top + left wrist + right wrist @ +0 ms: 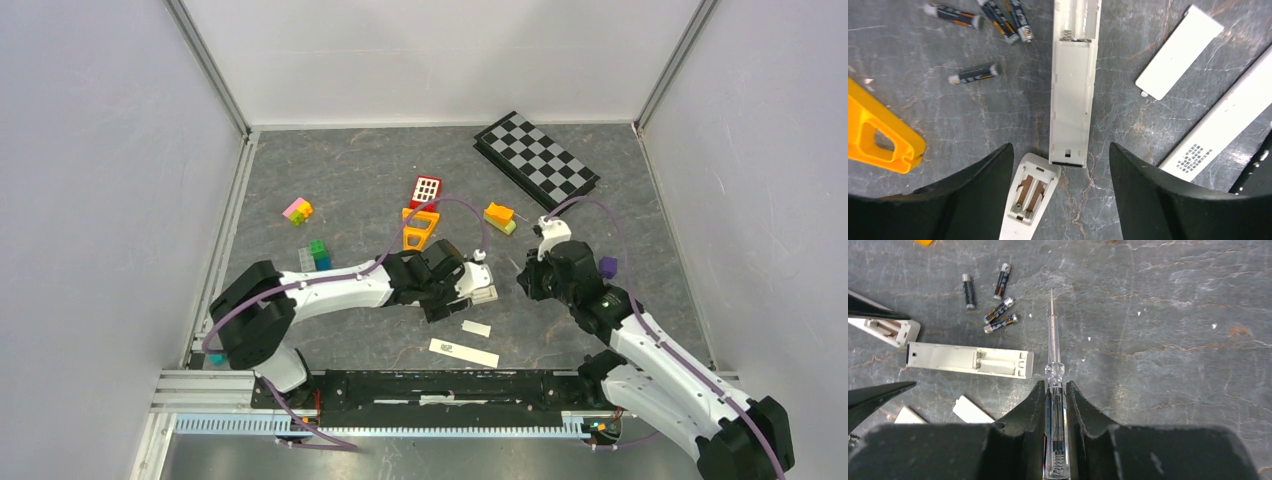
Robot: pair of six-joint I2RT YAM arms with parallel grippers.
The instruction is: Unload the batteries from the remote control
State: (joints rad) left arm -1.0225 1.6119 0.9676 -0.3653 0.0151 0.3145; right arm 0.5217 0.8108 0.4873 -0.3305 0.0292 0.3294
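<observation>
Four slim dark batteries [999, 310] lie loose beside the long white plastic remote [1070, 90] (bay looks empty), its axis running out between the spread fingers of the left gripper [1060, 147]; right gripper [1054, 385] clamps a clear-handled screwdriver [1052, 335].

The remote [1070, 90] lies lengthwise on the worktop [923, 115], its near end between the fingers of my left end effector [1060, 150]. The batteries [975, 74] lie left of it, three bunched farther off, one nearer. A second remote [1030, 200] sits just beside its near corner. A cover [1178, 50] and a longer slab [1223, 125] lie to its right. The thin tool [1054, 330] in my right end effector [1054, 385] points past the remote's end.
</observation>
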